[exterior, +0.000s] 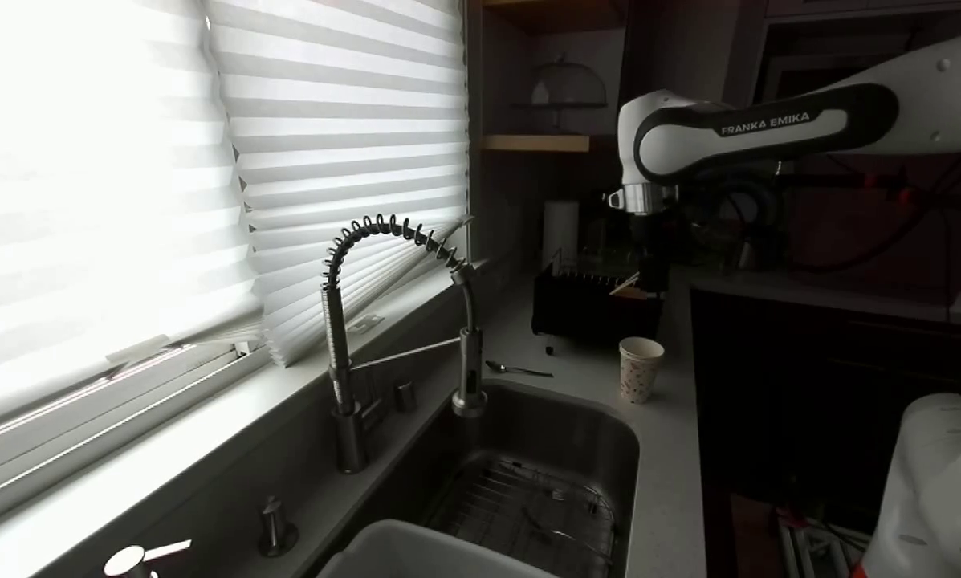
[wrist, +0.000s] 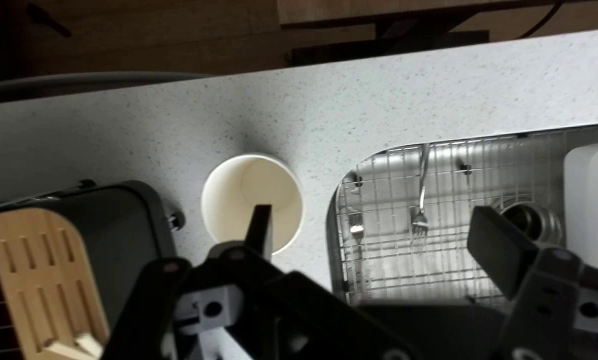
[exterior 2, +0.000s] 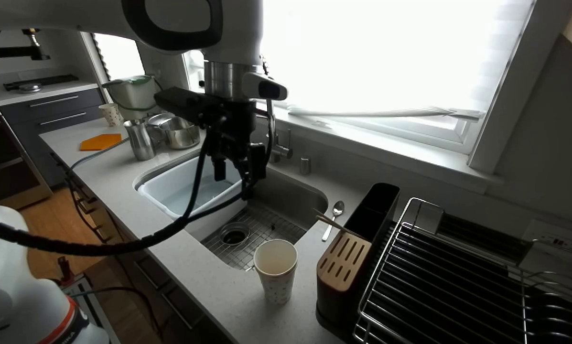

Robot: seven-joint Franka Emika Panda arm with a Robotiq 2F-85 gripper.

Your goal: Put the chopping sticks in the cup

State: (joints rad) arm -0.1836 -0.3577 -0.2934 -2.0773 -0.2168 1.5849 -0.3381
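Note:
The chopping sticks are thin and brownish, leaning out of the slotted wooden lid of a dark holder in both exterior views (exterior: 625, 283) (exterior 2: 337, 224). Their pale ends show at the lower left of the wrist view (wrist: 74, 347). The cup, cream-white with small specks, stands upright on the counter between holder and sink edge (exterior: 639, 371) (exterior 2: 277, 279). The wrist view looks down into it (wrist: 219, 200) and it looks empty. My gripper (wrist: 372, 217) is open with nothing between its fingers. It hangs above the sink side, apart from cup and sticks, in an exterior view (exterior 2: 239, 174).
The dark holder (exterior 2: 332, 296) stands beside a wire dish rack (exterior 2: 438, 286). A spoon (exterior 2: 333, 220) lies near the sink (exterior 2: 309, 196). A coiled faucet (exterior: 335, 337) rises behind the sink. Forks (wrist: 421, 220) lie in it beside a white tub (exterior 2: 171, 203). Another cup (exterior 2: 110, 114) stands far back.

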